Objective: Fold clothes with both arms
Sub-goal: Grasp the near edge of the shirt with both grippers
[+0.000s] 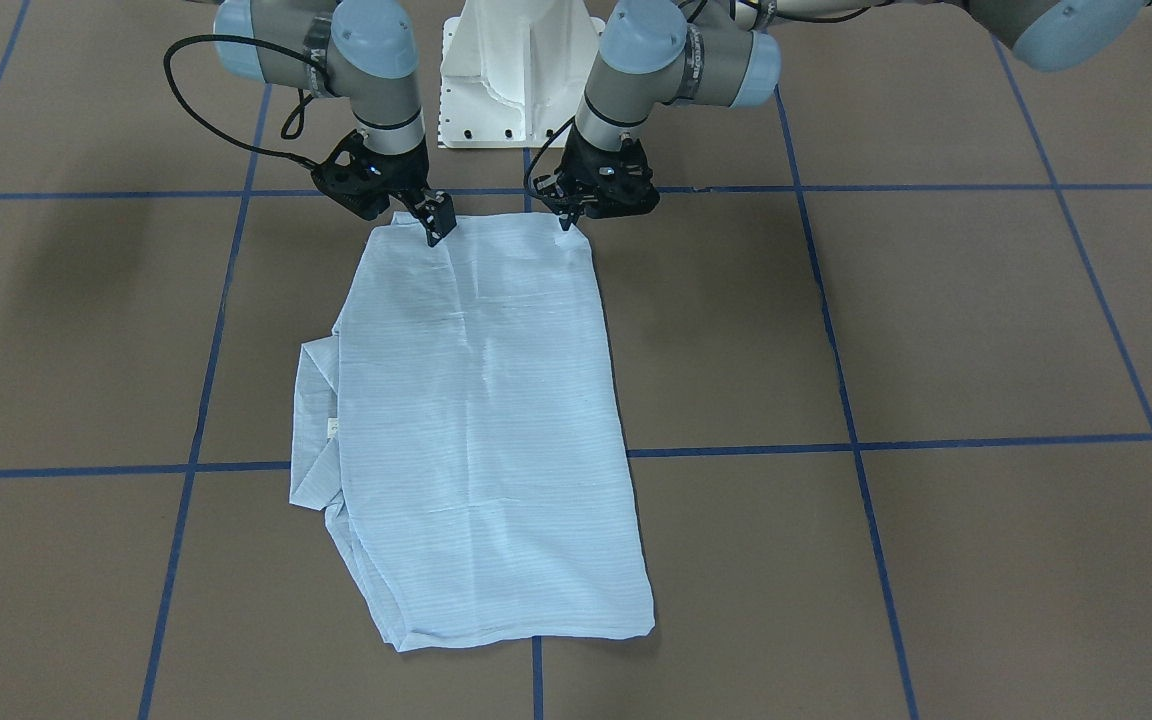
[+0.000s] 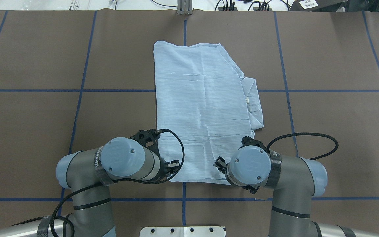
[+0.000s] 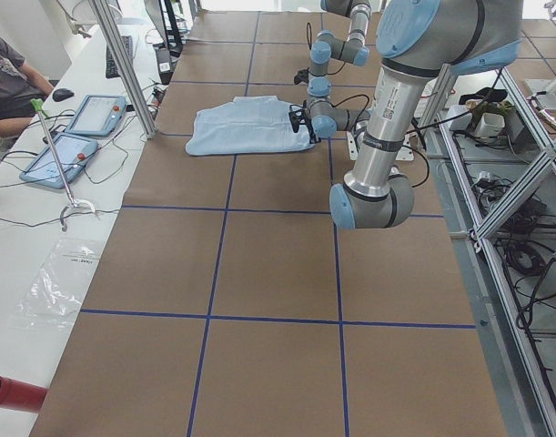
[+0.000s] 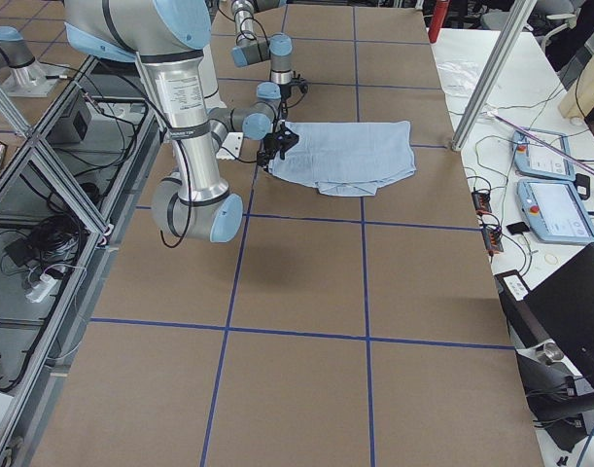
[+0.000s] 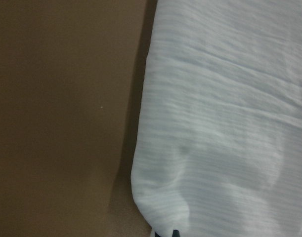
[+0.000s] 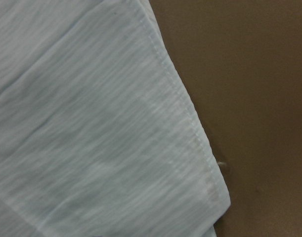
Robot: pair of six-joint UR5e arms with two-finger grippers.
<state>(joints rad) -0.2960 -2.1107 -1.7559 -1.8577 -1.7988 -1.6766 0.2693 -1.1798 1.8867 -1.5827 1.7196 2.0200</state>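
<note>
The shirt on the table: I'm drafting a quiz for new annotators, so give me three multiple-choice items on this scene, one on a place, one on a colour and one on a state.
1. Where on the shirt are the left tool and right tool?
A. At the corners of its far end.
B. At the corners of the end nearest the robot's base.
C. Off it, over bare table.

2. What colour are the grid lines on the table?
A. Red.
B. Yellow.
C. Blue.

3. How does the shirt lie?
A. Folded into a long panel, flat on the table.
B. Crumpled in a ball.
C. Hanging in the air.

Answers:
1 B: the front-facing view shows one tool at each corner near the white pedestal.
2 C: blue lines cross the brown surface.
3 A: the overhead view shows a flat oblong.
</note>
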